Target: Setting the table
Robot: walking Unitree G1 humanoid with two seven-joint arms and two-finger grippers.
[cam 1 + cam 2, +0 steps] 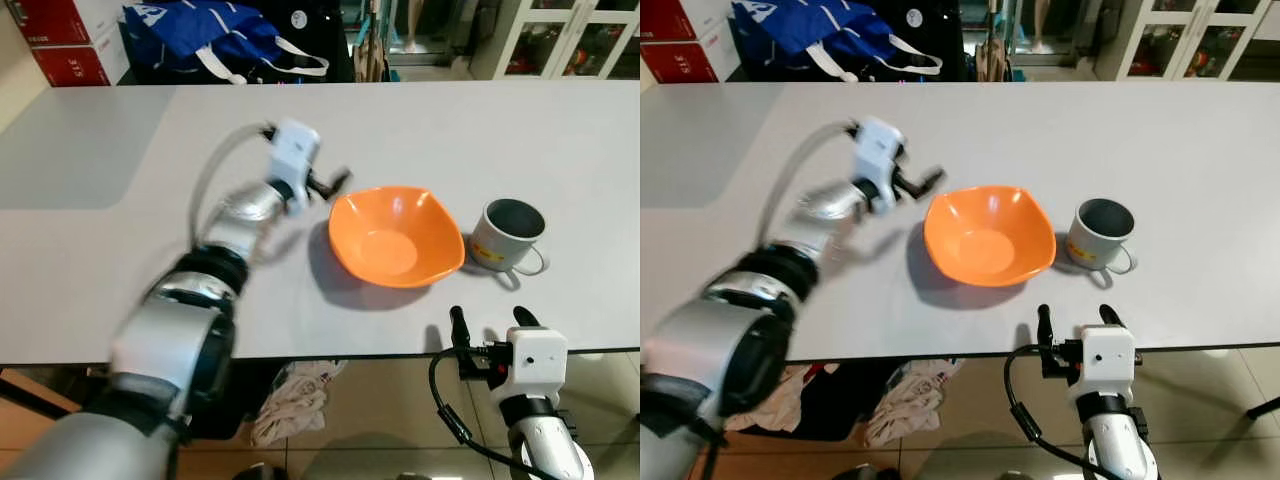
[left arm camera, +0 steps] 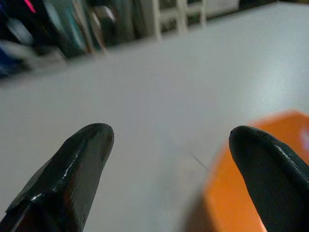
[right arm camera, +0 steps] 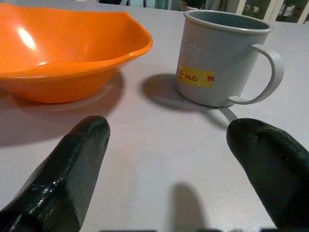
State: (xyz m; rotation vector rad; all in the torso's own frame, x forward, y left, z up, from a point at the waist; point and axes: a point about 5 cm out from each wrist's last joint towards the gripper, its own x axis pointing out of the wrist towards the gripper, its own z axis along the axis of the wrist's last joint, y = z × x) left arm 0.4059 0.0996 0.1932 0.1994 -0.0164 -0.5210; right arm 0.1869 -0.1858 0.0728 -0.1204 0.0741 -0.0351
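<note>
An orange bowl sits on the grey table, a little right of the middle. Just to its right stands a grey mug with a yellow label, its handle turned toward the table's near edge. My left gripper hovers open just left of the bowl's far rim, with nothing between its fingers; the bowl's edge shows beside one finger. My right gripper stands open at the near table edge, pointing between the bowl and the mug, apart from both.
A blue bag and red boxes stand beyond the table's far left edge, and a white cabinet at the far right. A crumpled cloth lies on the floor under the near edge.
</note>
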